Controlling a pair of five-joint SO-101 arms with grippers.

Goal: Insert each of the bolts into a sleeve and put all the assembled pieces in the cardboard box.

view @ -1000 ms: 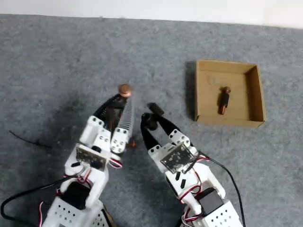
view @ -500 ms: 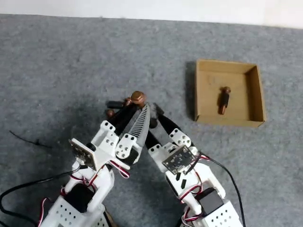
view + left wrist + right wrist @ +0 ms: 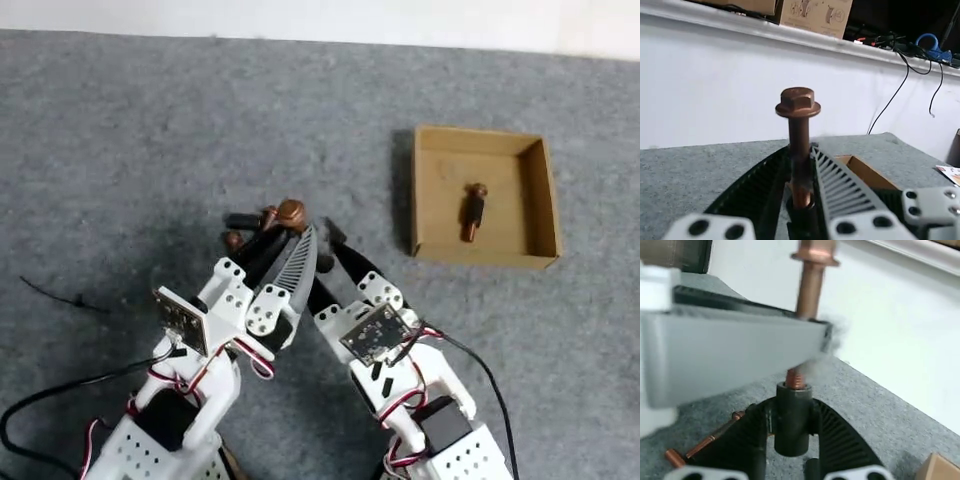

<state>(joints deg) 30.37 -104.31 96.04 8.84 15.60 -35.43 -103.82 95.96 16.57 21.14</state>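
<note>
My left gripper (image 3: 293, 228) is shut on a copper bolt (image 3: 799, 131), held head up. Its hex head (image 3: 292, 211) shows from above. My right gripper (image 3: 790, 412) is shut on a black sleeve (image 3: 792, 416), held upright right under the bolt. The bolt's threaded tip (image 3: 795, 379) sits at the sleeve's mouth. The two grippers meet at the table's middle, and the right gripper (image 3: 323, 243) stands just right of the left one. The cardboard box (image 3: 431, 196) at the right holds one assembled piece (image 3: 473, 212).
A loose black sleeve (image 3: 241, 220) and two loose bolts (image 3: 234, 240) lie on the grey carpet just left of the grippers. Those loose bolts (image 3: 704, 445) lie beyond the held sleeve. A thin black cable (image 3: 55, 296) lies at the left.
My left gripper has swung right with the bolt, from left of the right gripper to directly over the sleeve it holds. The right arm has kept still.
</note>
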